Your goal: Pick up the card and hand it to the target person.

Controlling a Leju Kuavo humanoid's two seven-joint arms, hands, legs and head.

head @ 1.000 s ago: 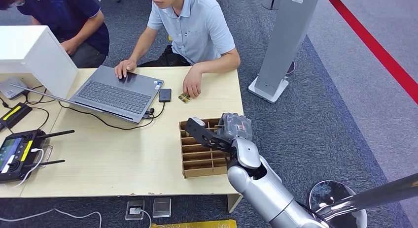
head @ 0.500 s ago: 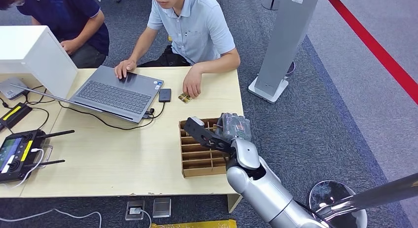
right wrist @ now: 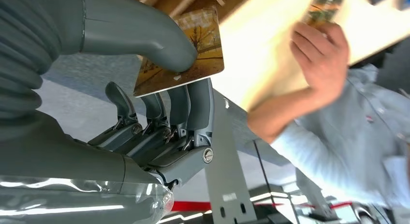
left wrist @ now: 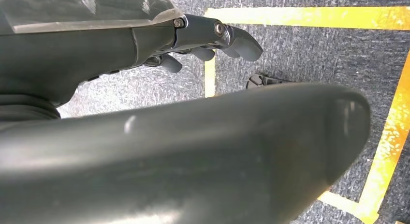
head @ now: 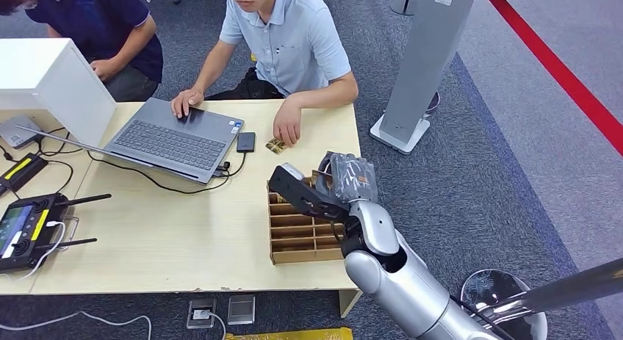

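Desk-side: card (right wrist: 193, 50) between fingers (right wrist: 191, 105)

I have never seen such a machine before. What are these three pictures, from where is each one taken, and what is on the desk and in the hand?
This is a humanoid robot with two silver arms, each ending in a hand. The wide picture comes from a camera on its head, looking down at a wooden desk. The other two come from cameras at its wrists.

On the desk lie an open laptop, a slotted cardboard card holder, a small dark device and a remote controller. Two people sit behind it; the one in the light blue shirt rests a hand beside another card.

The right hand is above the holder. Its wrist view shows a picture card pinched between the thumb and the fingers. The left hand hangs over grey carpet with yellow tape, holding nothing, its fingers curled in.
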